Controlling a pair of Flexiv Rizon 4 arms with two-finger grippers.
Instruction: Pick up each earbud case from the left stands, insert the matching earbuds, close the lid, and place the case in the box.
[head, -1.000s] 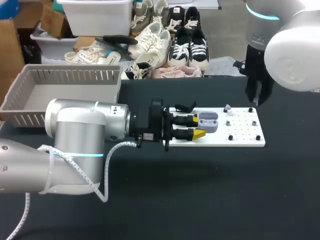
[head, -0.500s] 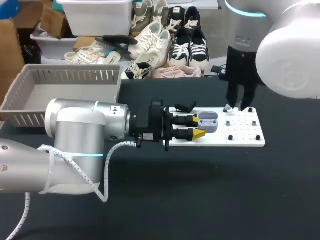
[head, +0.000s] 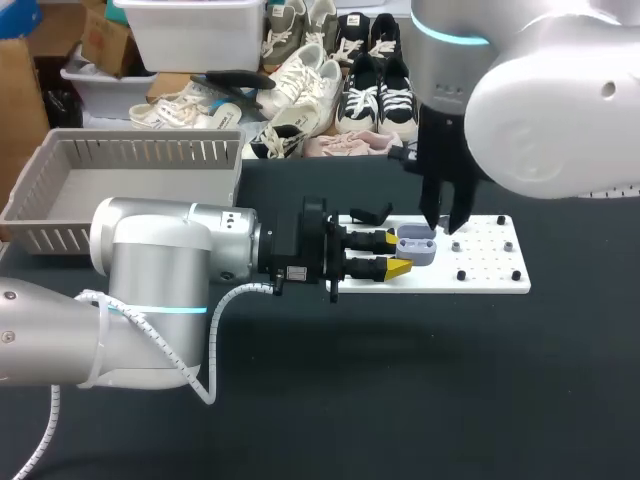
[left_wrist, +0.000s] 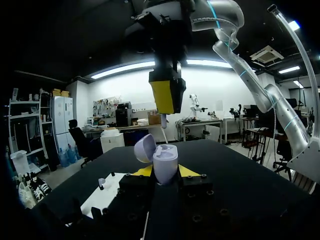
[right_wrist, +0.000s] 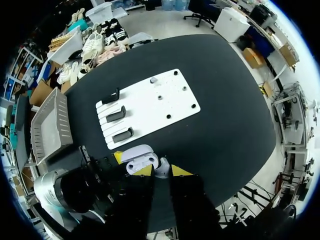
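Grips the earbud case (head: 417, 245) in the left gripper (head: 402, 254), fingers clenched on its lower half from two sides, lid (left_wrist: 145, 148) swung open, just above the white board (head: 490, 282), between the board's stand end and its peg end. Pinches a white earbud (left_wrist: 163, 131) in the right gripper (head: 445, 228), yellow tips pressed together on it, stem hanging down, higher than the open case but a little off it toward the peg end, above the board's middle. Looks like the insertion step for this case: off its stand, opened, one earbud about to go in. Cannot tell whether another earbud already sits inside the case. Leaves, on this reading, seating the earbud, possibly a second one, snapping the lid down, and carrying the case to the grey box (head: 60, 195), well off the board's stand end. Shows no case inside that box, so probably none finished yet. Shows three black stands (right_wrist: 116, 114) on the board that appear bare, and small bits among the pegs (head: 460, 275), too small to name.
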